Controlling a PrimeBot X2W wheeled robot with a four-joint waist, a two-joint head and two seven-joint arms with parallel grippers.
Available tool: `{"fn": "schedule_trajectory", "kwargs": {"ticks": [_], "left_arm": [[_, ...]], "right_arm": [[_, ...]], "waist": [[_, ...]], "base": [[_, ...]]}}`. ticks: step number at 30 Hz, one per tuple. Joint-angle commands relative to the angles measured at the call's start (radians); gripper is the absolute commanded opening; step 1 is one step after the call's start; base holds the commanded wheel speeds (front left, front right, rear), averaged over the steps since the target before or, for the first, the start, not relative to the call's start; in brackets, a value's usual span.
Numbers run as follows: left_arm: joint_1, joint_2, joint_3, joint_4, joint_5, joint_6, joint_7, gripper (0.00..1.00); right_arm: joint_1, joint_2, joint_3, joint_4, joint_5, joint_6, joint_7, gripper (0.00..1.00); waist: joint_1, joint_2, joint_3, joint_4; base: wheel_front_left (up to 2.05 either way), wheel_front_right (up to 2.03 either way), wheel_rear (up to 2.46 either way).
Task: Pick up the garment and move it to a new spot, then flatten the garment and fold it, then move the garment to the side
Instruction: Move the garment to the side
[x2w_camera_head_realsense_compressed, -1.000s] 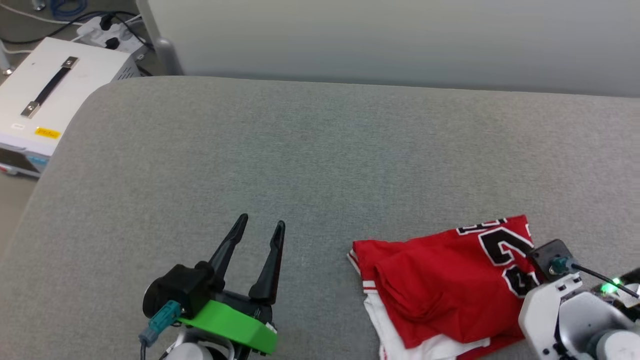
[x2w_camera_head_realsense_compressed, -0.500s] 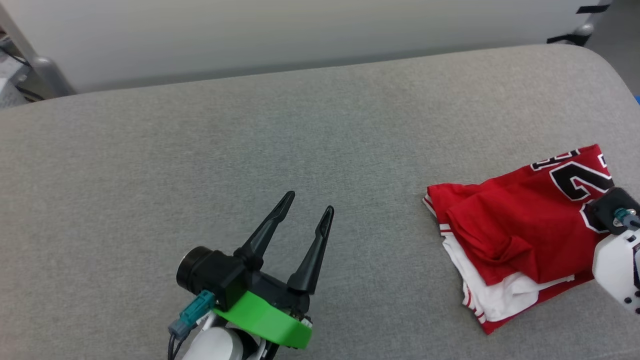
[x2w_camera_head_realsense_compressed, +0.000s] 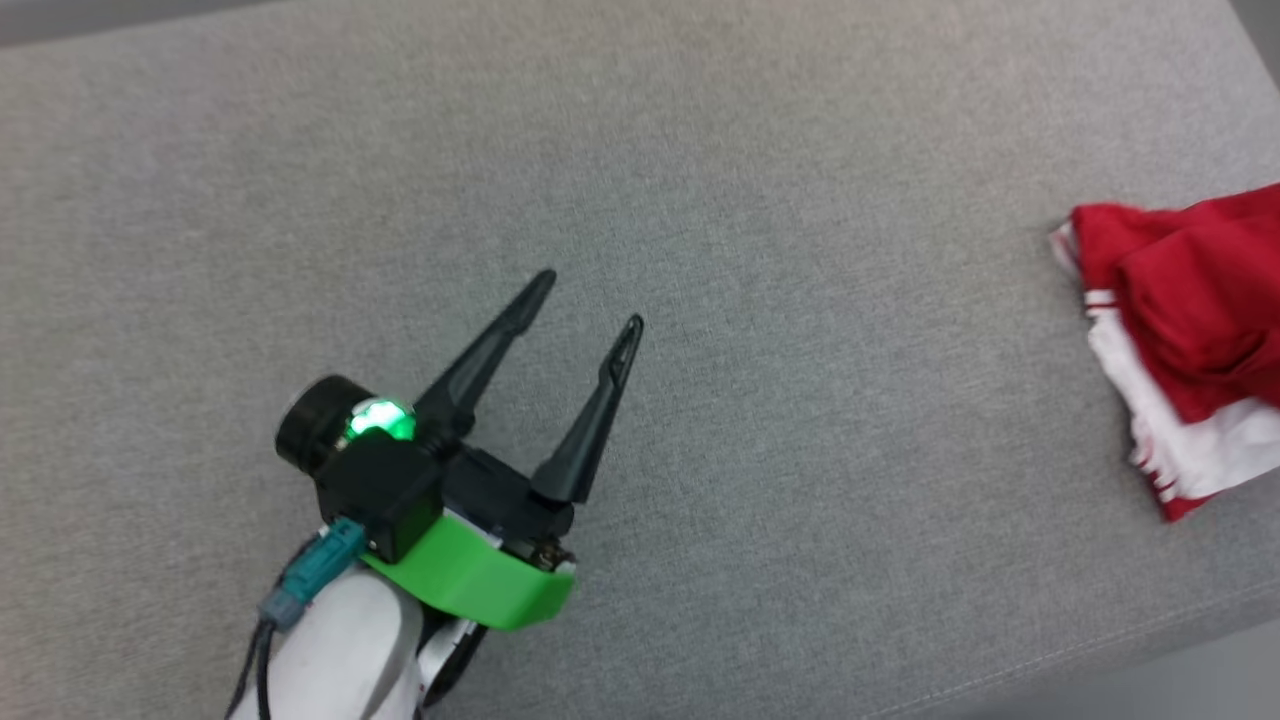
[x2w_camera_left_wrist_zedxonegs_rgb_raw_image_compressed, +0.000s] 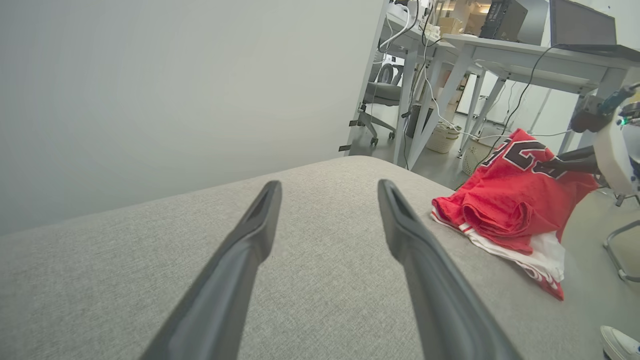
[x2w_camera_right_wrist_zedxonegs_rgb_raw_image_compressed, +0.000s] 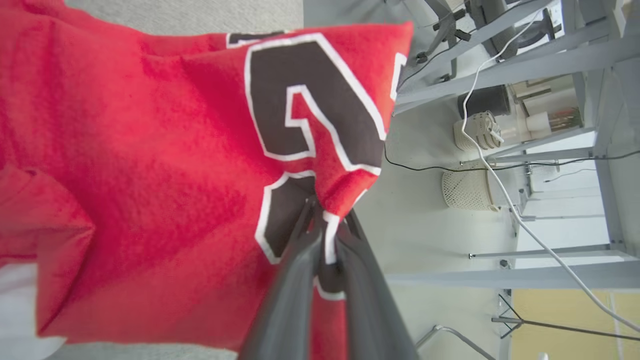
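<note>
Reads a big black "2" with white outline on the garment (x2w_camera_head_realsense_compressed: 1180, 330), next digit crumpled and not legible. Lies loosely folded at the right edge of the grey padded surface (x2w_camera_head_realsense_compressed: 700, 150), red on top, white sleeve and striped trim below, one printed corner pinched tight in the right gripper (x2w_camera_right_wrist_zedxonegs_rgb_raw_image_compressed: 327, 212) and raised. Shows the left gripper (x2w_camera_head_realsense_compressed: 590, 298) wide apart and empty over the surface, toward its front edge.

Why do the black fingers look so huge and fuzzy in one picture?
Left wrist view: the left gripper sits right against the wide lens, so its fingers loom big and soft at the bottom; right wrist view: the garment is equally close and slightly soft; head view: even light, faint blur.
</note>
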Motion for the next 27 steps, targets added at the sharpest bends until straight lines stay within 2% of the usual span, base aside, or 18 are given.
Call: {"fn": "schedule_trajectory", "kwargs": {"ticks": [1, 10, 19, 20, 21, 22, 27], "left_arm": [[-0.028, 0.014, 0.009, -0.023, 0.014, -0.003, 0.011, 1.0], [-0.055, 0.051, 0.03, -0.136, 0.018, 0.008, 0.061, 1.0], [-0.06, 0.059, 0.03, -0.147, 0.017, 0.015, 0.067, 1.0], [-0.06, 0.058, 0.028, -0.143, 0.015, 0.015, 0.064, 1.0], [-0.059, 0.057, 0.027, -0.138, 0.014, 0.015, 0.062, 1.0], [-0.058, 0.055, 0.026, -0.132, 0.013, 0.016, 0.059, 1.0], [-0.051, 0.041, 0.023, -0.092, 0.001, 0.019, 0.033, 1.0]], "right_arm": [[-0.039, 0.005, -0.026, 0.038, -0.016, -0.002, -0.026, 0.0], [-0.154, 0.043, -0.149, 0.272, -0.084, -0.002, -0.125, 0.0], [-0.234, 0.076, -0.221, 0.428, -0.144, -0.002, -0.208, 0.0], [-0.24, 0.078, -0.225, 0.444, -0.15, -0.002, -0.214, 0.14], [-0.246, 0.079, -0.23, 0.457, -0.156, -0.002, -0.219, 0.75], [-0.254, 0.08, -0.234, 0.47, -0.163, -0.002, -0.226, 1.0], [-0.282, 0.078, -0.236, 0.499, -0.182, -0.002, -0.266, 1.0]], "waist": [[-0.0001, -0.0001, 0.121, -0.033], [-0.0001, -0.0001, 0.204, -0.003], [-0.0001, -0.0001, 0.23, 0.023], [-0.0001, -0.0001, 0.226, 0.027], [-0.0001, -0.0001, 0.221, 0.029], [-0.0001, -0.0001, 0.214, 0.032], [-0.0001, -0.0001, 0.158, 0.051]], "base": [[0.0, 0.0, 0.0], [0.0, 0.0, 0.0], [0.0, 0.0, 0.0], [0.0, 0.0, 0.0], [0.0, 0.0, 0.0], [0.0, 0.0, 0.0], [0.0, 0.0, 0.0]]}}
